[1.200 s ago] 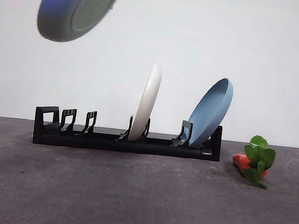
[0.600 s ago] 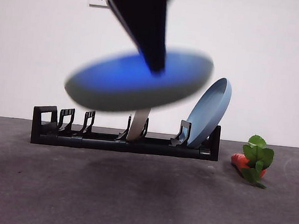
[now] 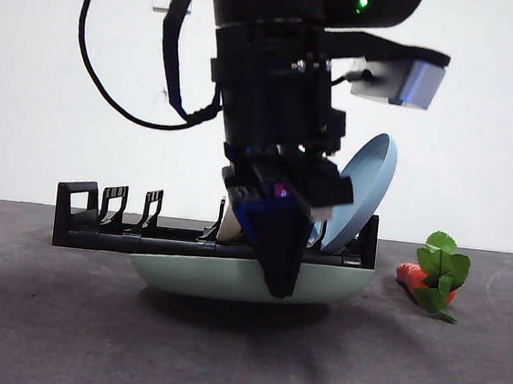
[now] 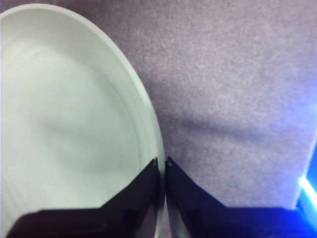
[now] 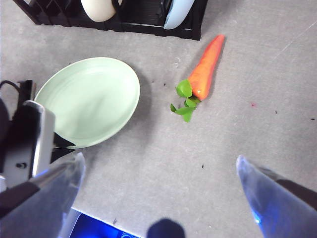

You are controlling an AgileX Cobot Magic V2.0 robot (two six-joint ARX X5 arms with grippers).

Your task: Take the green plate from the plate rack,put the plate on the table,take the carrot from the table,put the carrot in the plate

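Observation:
My left gripper (image 3: 279, 286) is shut on the near rim of the green plate (image 3: 193, 275). It holds the plate tilted, low on the table (image 3: 58, 336) just in front of the plate rack (image 3: 89, 216). I cannot tell whether the plate rests on the table. In the left wrist view the jaws (image 4: 162, 161) pinch the plate's rim (image 4: 64, 114). My right gripper (image 5: 159, 157) is open and empty, high above the table. Below it lie the green plate (image 5: 89, 99) and the carrot (image 5: 208, 64), which is right of the plate. The carrot (image 3: 410, 275) shows at the rack's right end.
A cream-white plate (image 5: 99, 7) and a light blue plate (image 3: 368, 181) stand in the rack (image 5: 143, 20). The left arm (image 5: 29, 139) stands over the plate's near edge. Bare table lies between plate and carrot.
The left gripper has swung the green plate down from high at the upper left to table level in front of the rack. The carrot and the racked plates have not moved.

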